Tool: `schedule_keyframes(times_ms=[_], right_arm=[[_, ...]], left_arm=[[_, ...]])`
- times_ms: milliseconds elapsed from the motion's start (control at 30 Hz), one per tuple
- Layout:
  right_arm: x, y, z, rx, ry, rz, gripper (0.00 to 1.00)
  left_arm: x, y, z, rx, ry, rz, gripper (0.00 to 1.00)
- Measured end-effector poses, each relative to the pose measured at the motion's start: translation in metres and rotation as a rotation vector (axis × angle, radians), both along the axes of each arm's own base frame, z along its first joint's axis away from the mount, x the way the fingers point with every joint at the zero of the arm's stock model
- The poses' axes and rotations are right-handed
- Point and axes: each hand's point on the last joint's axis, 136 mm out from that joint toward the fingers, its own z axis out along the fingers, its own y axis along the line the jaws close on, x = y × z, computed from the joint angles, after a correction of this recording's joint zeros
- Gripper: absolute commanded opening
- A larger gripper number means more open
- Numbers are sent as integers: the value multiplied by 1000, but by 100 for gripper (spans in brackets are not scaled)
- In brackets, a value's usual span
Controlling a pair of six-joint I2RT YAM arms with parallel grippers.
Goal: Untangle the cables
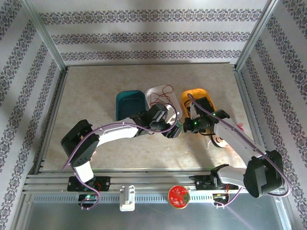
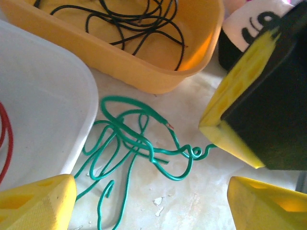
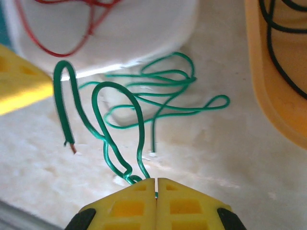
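Green cable [image 2: 134, 143] on table [image 2: 192, 201], in gap between white tray [image 2: 43, 96] and yellow tray [image 2: 144, 72], loops tangled. Right gripper [image 3: 157, 184] clamped shut on one looped end; rest of tangle trails away from it toward white tray. Left gripper [image 2: 153, 206] above tangle, jaws wide, straddling loose loops, so probably nearer arm for free end. Red cable [image 3: 72, 48] in white tray, black cable [image 2: 144, 24] in yellow tray.

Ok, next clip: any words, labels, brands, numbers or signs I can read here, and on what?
None legible.
Red round disc on the front rail: pale markings, too small to read.
White object beside the orange bin: black marks, blurred and cut off; cannot tell if lettering.
Green cable: no print seen.
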Motion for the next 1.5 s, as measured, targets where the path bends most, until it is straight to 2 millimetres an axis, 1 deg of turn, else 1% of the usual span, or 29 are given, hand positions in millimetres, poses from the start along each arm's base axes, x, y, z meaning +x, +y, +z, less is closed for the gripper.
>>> schedule_keyframes(times_ms=[133, 200, 333, 433, 533, 600, 667, 767, 933, 1033, 1233, 1367, 1433, 1500], right_arm=[[1, 6, 17, 102, -6, 8, 0], [0, 8, 22, 149, 2, 12, 0], [-2, 14, 28, 215, 16, 26, 0], [-3, 17, 34, 255, 17, 34, 0], [-3, 19, 42, 290, -4, 44, 0], [-4, 21, 44, 314, -9, 46, 0], [-4, 22, 45, 335, -2, 44, 0], [-6, 26, 47, 362, 4, 52, 0], [-6, 30, 52, 391, -1, 67, 0], [-6, 31, 54, 404, 0, 68, 0], [-6, 35, 57, 432, 6, 73, 0], [-7, 37, 59, 446, 7, 84, 0], [-8, 39, 59, 449, 7, 90, 0], [-9, 41, 60, 450, 8, 99, 0]], left_arm=[[-6, -5, 3, -26, 17, -34, 76], [-6, -8, 7, -48, 16, -45, 72], [-4, -10, 15, -125, 29, -47, 69], [6, 1, 17, -195, 66, -11, 69], [22, 18, 22, -251, 91, 49, 69], [33, 26, 32, -288, 86, 79, 69], [40, 30, 43, -322, 72, 94, 69], [43, 30, 56, -365, 60, 89, 69], [39, 25, 63, -393, 77, 59, 67], [37, 22, 68, -412, 86, 43, 64], [39, 17, 74, -439, 86, 33, 59], [44, 13, 71, -443, 94, 38, 53], [46, 12, 70, -444, 95, 39, 46], [48, 10, 71, -447, 94, 39, 36]])
